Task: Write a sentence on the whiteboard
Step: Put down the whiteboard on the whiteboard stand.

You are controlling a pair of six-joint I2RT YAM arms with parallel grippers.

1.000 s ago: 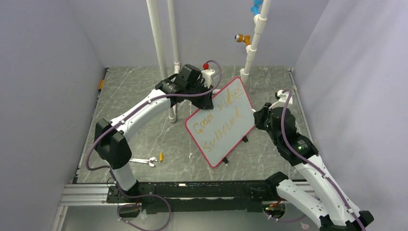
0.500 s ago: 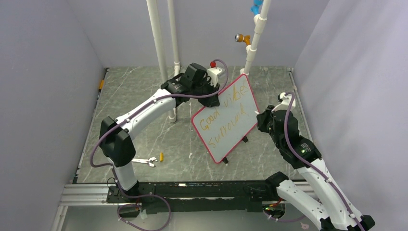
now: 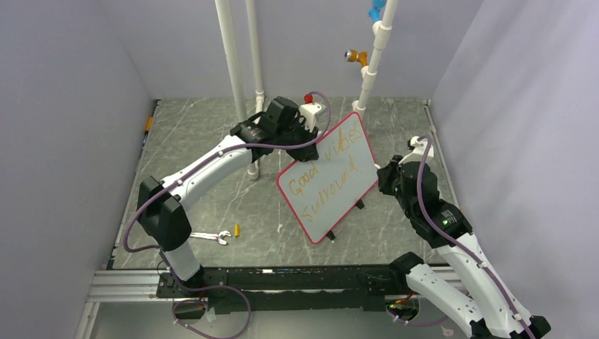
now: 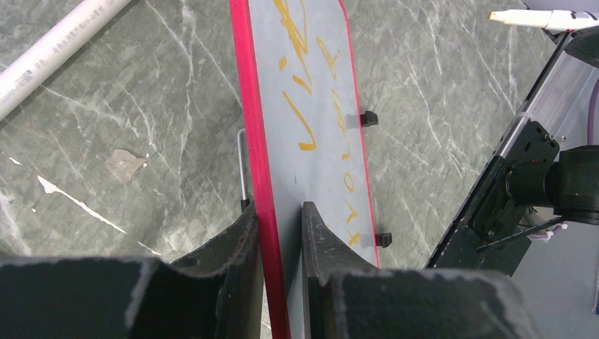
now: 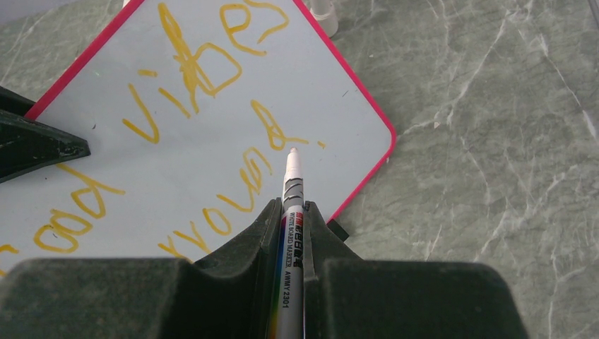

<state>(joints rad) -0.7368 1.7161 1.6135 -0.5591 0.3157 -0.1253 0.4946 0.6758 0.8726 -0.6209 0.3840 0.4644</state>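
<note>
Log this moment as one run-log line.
left gripper: clamps whiteboard edge, board tilted | right gripper: shut on marker, tip by second line's end | sentence: two orange lines

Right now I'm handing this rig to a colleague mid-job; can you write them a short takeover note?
Left fingers: shut on the red-pink rim of the pale grey-white rectangular whiteboard, holding it tilted up.
Right fingers: shut on the white whiteboard marker, tip off the board by the second line's end.
Done: orange-yellow handwritten sentence, two lines, starting "Good vibes".
To do: probably check the second line is finished, then put everything down.
</note>
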